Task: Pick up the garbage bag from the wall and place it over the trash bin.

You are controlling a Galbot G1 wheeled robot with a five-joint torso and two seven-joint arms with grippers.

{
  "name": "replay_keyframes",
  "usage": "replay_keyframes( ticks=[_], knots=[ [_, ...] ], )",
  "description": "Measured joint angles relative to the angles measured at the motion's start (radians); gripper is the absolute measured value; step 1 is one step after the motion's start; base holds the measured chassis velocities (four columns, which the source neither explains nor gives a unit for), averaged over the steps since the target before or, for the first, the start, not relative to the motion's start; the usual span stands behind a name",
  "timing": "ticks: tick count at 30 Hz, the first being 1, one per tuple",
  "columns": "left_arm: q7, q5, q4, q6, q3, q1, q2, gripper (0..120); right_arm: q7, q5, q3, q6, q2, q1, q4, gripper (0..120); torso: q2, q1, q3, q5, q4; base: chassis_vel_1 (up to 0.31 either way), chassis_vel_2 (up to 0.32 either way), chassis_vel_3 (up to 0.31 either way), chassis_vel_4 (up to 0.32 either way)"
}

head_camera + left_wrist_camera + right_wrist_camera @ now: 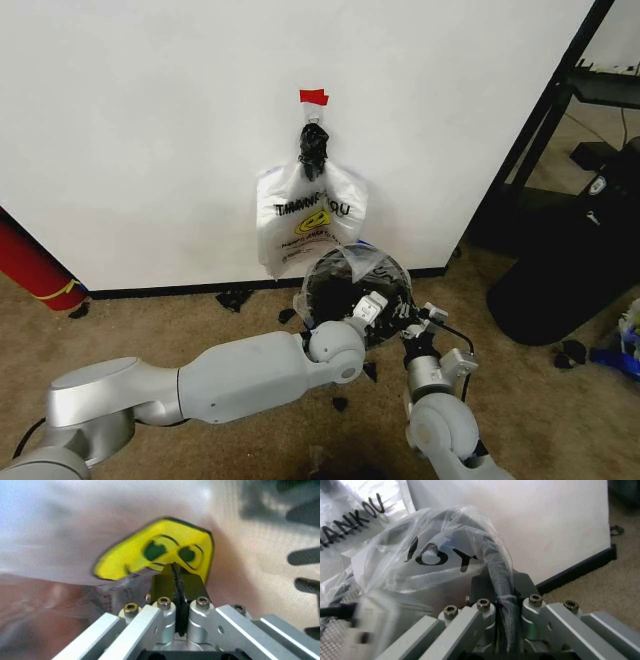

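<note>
The garbage bag (357, 262) is thin clear-white plastic, draped over the top of the trash bin (333, 298), a small round black mesh basket standing on the carpet at the foot of the wall (150, 120). My left gripper (372, 306) is at the bin's near rim, shut on the bag (65, 536) just below its yellow smiley (150, 555). My right gripper (415, 318) is at the bin's right side, shut on a fold of the bag (450, 551) stretched over a dark edge. Mesh of the bin (330, 639) shows beside it.
A bunch of same-print bags (305, 215) hangs from a black knot (313, 146) under red tape (313, 96). A big black bin (570, 275) and a black rack (560, 95) stand at the right. A red cylinder (28, 265) leans at the left. Black scraps (235, 298) lie on the carpet.
</note>
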Motion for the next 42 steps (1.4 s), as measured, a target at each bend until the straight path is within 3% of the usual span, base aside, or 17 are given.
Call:
replay_keyframes(
  ticks=[5,9,15,23,32,39,42],
  knots=[
    [-0.014,0.013,-0.01,-0.063,-0.017,0.006,0.009,0,0.001,0.006,0.007,0.0,-0.007,0.006,-0.002,1,0.0,0.0,0.0,0.0,0.0,0.0,0.0,0.0,0.0],
    [-0.055,0.049,-0.004,-0.192,-0.033,0.036,0.006,0,0.007,0.018,0.008,-0.001,-0.009,0.02,-0.004,1,0.0,0.0,0.0,0.0,0.0,0.0,0.0,0.0,0.0],
    [-0.104,0.107,0.019,-0.24,-0.042,0.058,-0.009,0,0.009,0.023,0.006,-0.003,-0.008,0.018,-0.002,1,0.0,0.0,0.0,0.0,0.0,0.0,0.0,0.0,0.0],
    [-0.116,0.123,0.094,-0.207,-0.03,0.054,-0.07,0,0.008,0.024,-0.003,-0.005,0.0,0.004,0.017,1,0.0,0.0,0.0,0.0001,-0.0003,0.0,0.0,0.0,0.0],
    [-0.111,0.101,0.126,-0.148,-0.004,0.04,-0.084,0,0.006,0.018,-0.002,-0.007,-0.015,-0.003,0.028,1,0.0,0.0,0.0,0.0001,0.0,0.0,0.0,0.0,0.0],
    [-0.138,0.027,0.11,-0.112,-0.006,0.021,-0.092,0,-0.028,-0.052,-0.009,0.018,-0.004,-0.004,0.008,1,0.0,0.0,0.0,0.0002,0.0001,0.0,0.0,0.0,0.0],
    [-0.171,-0.044,0.05,-0.1,-0.014,0.002,-0.079,0,-0.035,-0.074,-0.009,0.028,-0.003,0.0,-0.013,1,0.0,0.0,0.0,0.0,-0.0001,0.0,0.0,0.0,0.0]
  ],
)
